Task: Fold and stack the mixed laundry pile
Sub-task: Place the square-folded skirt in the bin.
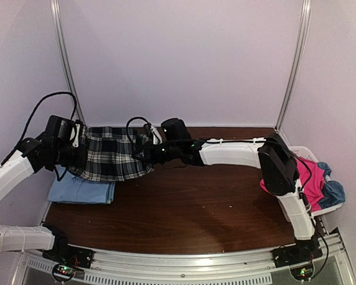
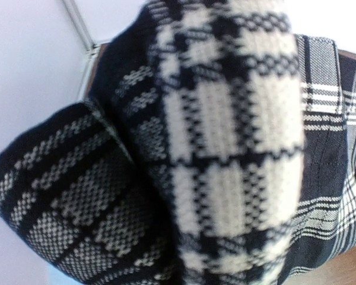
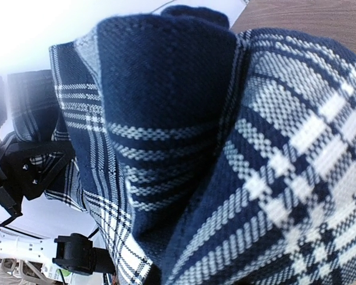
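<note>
The plaid skirt (image 1: 111,153) spanned left-to-right in the frame's upper left, one end clenched by the left hand (image 1: 77,145) and the other by the right hand (image 1: 147,151), equally near.

Quick sweep of the surroundings, front to back.
Silver metal rail (image 1: 184,261) right along the near edge. Then the dark brown wooden table (image 1: 190,208), wide across the middle, a few pale specks on its top. White plastic basket (image 1: 331,208) tucked in at the table's right edge. Slim aluminium left post (image 1: 65,59) and right post (image 1: 296,59) rising from the back corners, splaying slightly outward. Plain pale walls (image 1: 184,59) behind and on both sides.
</note>
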